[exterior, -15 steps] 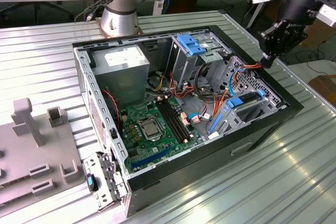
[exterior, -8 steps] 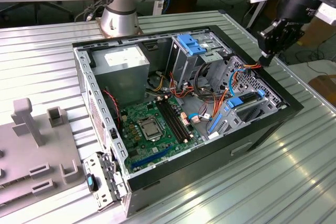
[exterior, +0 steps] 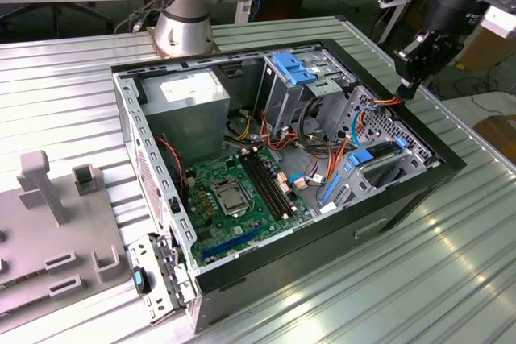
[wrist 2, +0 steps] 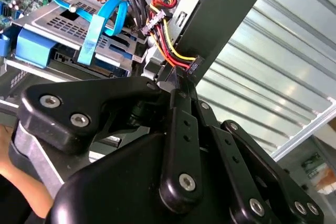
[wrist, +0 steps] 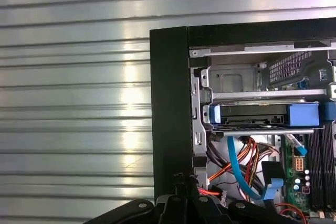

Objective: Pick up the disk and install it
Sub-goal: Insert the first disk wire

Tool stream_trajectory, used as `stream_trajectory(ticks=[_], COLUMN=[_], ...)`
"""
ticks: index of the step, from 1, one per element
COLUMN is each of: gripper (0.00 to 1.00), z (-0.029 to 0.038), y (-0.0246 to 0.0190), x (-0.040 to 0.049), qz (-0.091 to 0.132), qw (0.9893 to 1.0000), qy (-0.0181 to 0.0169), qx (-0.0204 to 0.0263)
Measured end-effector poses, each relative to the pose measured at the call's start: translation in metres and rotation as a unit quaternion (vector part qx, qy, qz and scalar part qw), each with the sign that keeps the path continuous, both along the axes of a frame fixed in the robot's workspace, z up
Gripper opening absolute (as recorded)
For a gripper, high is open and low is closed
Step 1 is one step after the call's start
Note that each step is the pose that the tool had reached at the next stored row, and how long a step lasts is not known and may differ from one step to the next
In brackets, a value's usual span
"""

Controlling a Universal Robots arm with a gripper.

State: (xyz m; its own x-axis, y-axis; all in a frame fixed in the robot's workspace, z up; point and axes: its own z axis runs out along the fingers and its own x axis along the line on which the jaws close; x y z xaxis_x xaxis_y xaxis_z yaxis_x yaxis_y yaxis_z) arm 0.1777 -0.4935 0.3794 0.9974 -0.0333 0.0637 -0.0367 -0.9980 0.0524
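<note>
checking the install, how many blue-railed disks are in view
1: the disk, with blue tabs at both ends, sits in a bay at the corner of the case. Another could be hidden inside the silver drive cage.

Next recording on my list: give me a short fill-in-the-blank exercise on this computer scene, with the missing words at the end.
1. The disk sits inside the computer case, between ____ plastic rails.
2. The claw hovers over the case's edge on the exterior view's ____ side.
3. The case lies open on a ribbed ____ table.

Missing words: blue; right; metal.
</note>
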Motion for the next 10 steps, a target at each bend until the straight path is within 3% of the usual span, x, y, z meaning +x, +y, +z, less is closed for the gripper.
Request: stream_trajectory(ticks=[3, 4, 6, 8, 10], gripper=[0.11, 0.11, 0.11, 0.11, 0.11], z=[-0.0024, -0.0024, -0.0034, -0.0039, -0.0039], y=[0.0004, 0.0006, 0.0049, 0.0048, 0.0048], x=[0.0002, 0.0003, 0.0, -0.0001, -0.0001], qz=[-0.02, -0.028, -0.04, -0.04, -0.04], qw=[0.9998, 0.9996, 0.999, 0.999, 0.999], qy=[-0.0022, -0.005, -0.0188, -0.0195, -0.0196], qx=[0.0, 0.0001, 0.0005, -0.0032, -0.0039])
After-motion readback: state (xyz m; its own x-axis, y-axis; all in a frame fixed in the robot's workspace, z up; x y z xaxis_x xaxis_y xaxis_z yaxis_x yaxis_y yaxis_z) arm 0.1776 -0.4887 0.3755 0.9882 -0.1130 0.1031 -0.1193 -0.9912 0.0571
